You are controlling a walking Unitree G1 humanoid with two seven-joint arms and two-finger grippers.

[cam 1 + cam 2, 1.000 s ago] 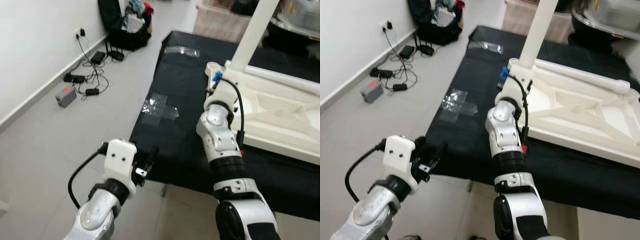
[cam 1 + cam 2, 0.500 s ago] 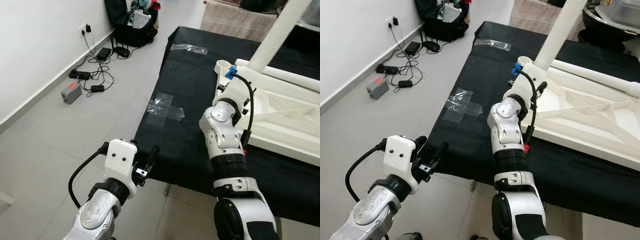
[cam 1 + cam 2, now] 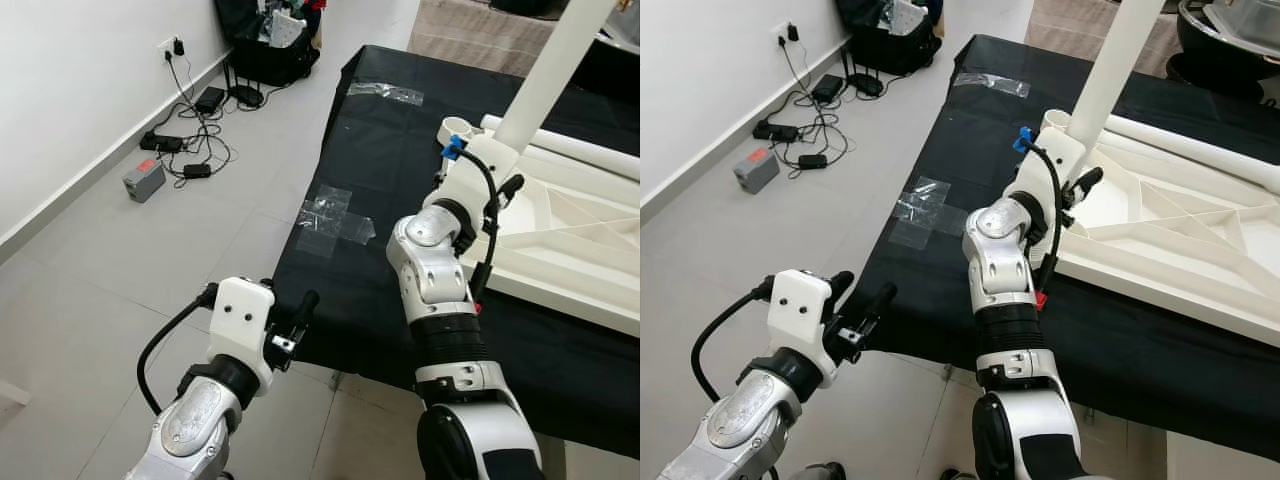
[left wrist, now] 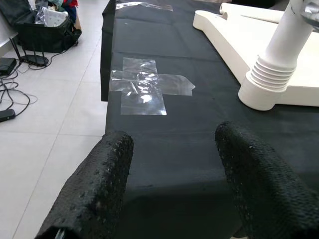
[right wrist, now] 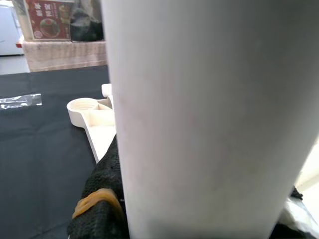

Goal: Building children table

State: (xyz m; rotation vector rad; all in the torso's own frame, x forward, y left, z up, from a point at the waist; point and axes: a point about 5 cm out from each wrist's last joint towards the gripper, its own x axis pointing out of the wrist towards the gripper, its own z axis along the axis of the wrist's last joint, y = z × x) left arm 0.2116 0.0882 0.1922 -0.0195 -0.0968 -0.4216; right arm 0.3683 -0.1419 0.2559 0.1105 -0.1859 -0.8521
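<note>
A white table top (image 3: 585, 235) lies upside down on a black mat (image 3: 380, 170). A white table leg (image 3: 548, 70) stands upright in its near-left corner, its ribbed base (image 4: 271, 84) seated there. My right gripper (image 5: 197, 201) is shut on this leg low down, with one black finger (image 3: 1087, 180) showing beside the leg. An empty round socket (image 3: 458, 128) sits just beyond it. My left gripper (image 4: 172, 174) is open and holds nothing, hovering at the mat's near edge (image 3: 292, 318).
Clear tape patches (image 3: 335, 215) are stuck on the mat. Cables and a power strip (image 3: 185, 140), a grey box (image 3: 145, 180) and a black bag (image 3: 265, 50) lie on the tiled floor by the left wall. A loose white leg (image 3: 1200, 150) lies on the table top.
The head view has shifted a little. My right forearm has twisted at the leg's base while keeping its hold. The left arm has stayed where it was.
</note>
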